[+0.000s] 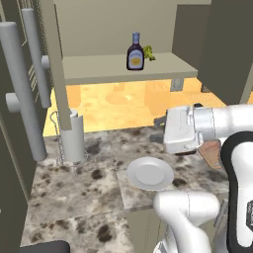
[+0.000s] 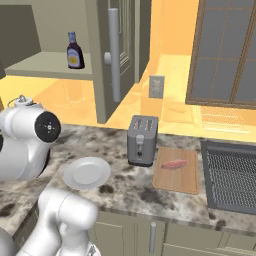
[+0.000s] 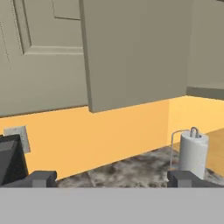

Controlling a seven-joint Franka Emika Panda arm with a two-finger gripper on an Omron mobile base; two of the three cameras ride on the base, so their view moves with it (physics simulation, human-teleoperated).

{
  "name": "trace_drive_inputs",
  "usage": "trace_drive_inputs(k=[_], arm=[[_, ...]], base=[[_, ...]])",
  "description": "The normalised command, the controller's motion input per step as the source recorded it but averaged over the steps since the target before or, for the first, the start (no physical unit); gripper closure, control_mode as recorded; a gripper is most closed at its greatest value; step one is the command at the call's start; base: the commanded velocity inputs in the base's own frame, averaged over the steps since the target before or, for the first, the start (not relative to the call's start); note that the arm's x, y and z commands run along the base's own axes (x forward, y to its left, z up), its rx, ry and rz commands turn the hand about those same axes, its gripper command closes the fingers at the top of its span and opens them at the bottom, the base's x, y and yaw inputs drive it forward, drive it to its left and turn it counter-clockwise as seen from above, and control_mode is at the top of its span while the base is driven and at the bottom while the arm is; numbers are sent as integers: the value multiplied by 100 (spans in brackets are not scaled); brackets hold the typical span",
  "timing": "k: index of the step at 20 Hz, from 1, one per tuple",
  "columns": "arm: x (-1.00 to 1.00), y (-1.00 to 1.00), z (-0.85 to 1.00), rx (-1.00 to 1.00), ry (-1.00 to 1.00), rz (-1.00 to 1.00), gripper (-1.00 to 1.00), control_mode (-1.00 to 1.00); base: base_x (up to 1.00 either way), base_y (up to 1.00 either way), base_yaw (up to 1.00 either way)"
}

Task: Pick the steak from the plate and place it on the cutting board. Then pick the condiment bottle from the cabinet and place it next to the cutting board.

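The cabinet is the biggest thing here: 1 beige-olive wall cupboard with its doors swung open, its shelf well above the counter. In the hand view the cabinet's door underside hangs above and ahead of the gripper, so the camera sees it in front. That is the relation the next move turns on. The condiment bottle stands upright on that shelf, long axis vertical, higher than the hand and off to its left as the left base view shows it. The hand sits well above the counter, but my judgement is that it must rise further and reach inward toward the shelf.

The gripper's 2 dark fingertips stand well apart at the bottom of the hand view with nothing between them, so the jaws are spread and empty.

On the counter there is 1 cutting board, and the 1 steak lies flat on it, long axis running across the board. So the first half of the task looks done. The 1 plate is bare, left of the 1 toaster. 1 paper towel roll stands upright near the wall.

On the shelf, 1 small green vegetable sits just beside the 1 bottle, to its right.
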Motion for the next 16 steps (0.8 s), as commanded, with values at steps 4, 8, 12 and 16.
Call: trace_drive_inputs(k=[4, 8, 12, 16], arm=[[35, 50, -30, 15, -3, -16, -100, -100], [14, 34, 22, 19, -14, -23, -100, -100], [21, 13, 45, 18, -22, -26, -100, -100], [6, 0, 51, 12, -22, -23, -100, -100]], base=[[0, 0, 0], [0, 0, 0], [0, 0, 0], [0, 0, 0]])
